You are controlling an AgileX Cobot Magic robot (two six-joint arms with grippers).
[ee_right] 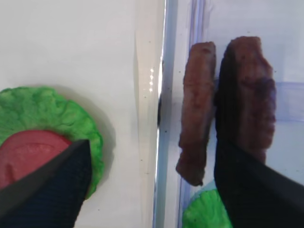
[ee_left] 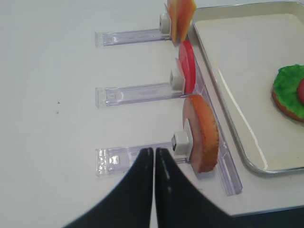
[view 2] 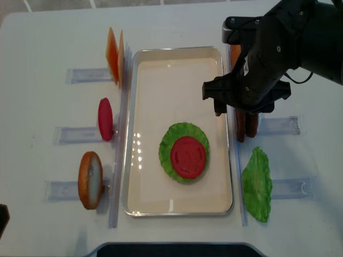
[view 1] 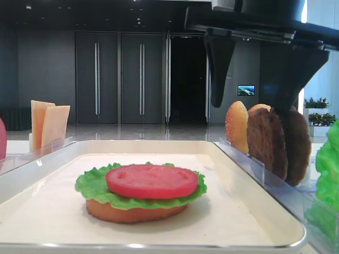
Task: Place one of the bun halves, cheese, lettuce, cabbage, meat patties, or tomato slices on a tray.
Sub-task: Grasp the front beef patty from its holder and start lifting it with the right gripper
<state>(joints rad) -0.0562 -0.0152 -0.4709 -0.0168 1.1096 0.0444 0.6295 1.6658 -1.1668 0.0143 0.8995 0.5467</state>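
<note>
On the cream tray (view 2: 161, 80) lies a stack: a flat bun half (view 1: 132, 214), lettuce (view 2: 170, 140) and a tomato slice (view 2: 188, 156) on top. Two meat patties (ee_right: 197, 104) stand on edge in a clear holder just right of the tray. My right gripper (ee_right: 153, 142) hangs open over them. One finger is above the tray, and the other is against the outer patty (ee_right: 249, 85), so the inner patty stands between them. My left gripper (ee_left: 154, 151) is shut and empty, off to the left of the clear holders.
Left of the tray stand cheese slices (view 2: 115, 56), a tomato slice (view 2: 105, 119) and a bun half (view 2: 90, 179) in clear holders. On the right are two more bun halves (view 2: 235, 52) behind the patties and a lettuce leaf (view 2: 257, 184) in a clear holder in front.
</note>
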